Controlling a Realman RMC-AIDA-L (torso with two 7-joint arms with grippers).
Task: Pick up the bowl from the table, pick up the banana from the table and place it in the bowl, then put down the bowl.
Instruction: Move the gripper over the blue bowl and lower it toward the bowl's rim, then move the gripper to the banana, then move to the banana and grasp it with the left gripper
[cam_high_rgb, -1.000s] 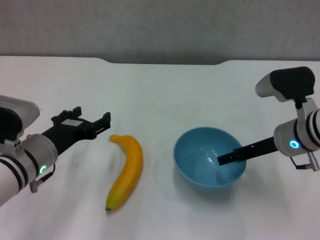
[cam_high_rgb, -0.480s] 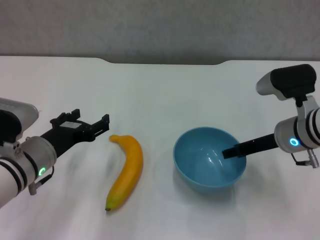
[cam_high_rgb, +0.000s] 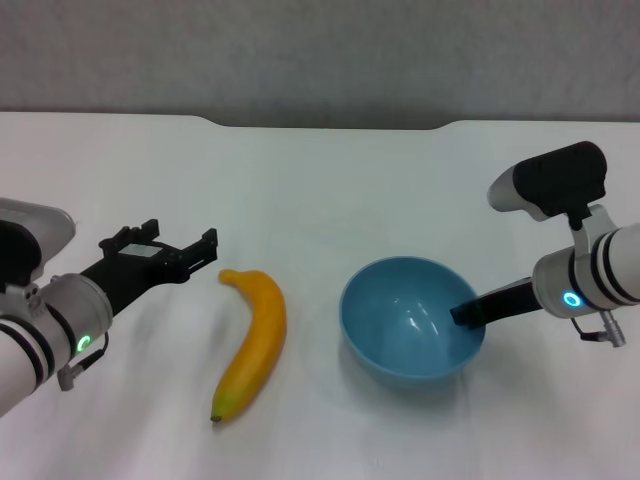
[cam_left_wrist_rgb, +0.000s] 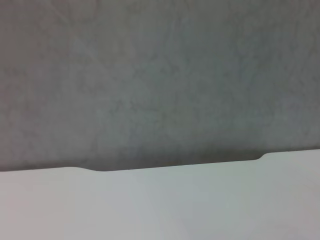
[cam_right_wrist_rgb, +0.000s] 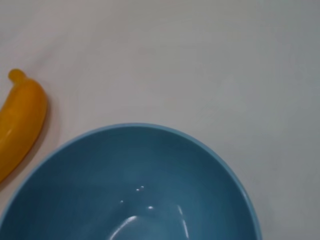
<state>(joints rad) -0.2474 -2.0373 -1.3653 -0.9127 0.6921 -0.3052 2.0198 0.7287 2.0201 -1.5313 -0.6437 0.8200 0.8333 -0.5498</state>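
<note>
Bowl (cam_high_rgb: 412, 318), light blue, toward the right edge of the table (cam_high_rgb: 330, 180), with the right gripper (cam_high_rgb: 468, 313) closing on its right rim. Banana (cam_high_rgb: 252, 340) lies near the front edge, left of the bowl and apart from it. Left gripper (cam_high_rgb: 180, 252), fingers spread wide and empty, hovers beside the banana's stem end.

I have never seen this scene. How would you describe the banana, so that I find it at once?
Start from the white table with a shallow notch in its far edge. Between the left gripper and the light-blue bowl that the right gripper reaches into, the banana lies flat on the table. It is the only long, curved, yellow-orange thing, apart from the round bowl.
</note>
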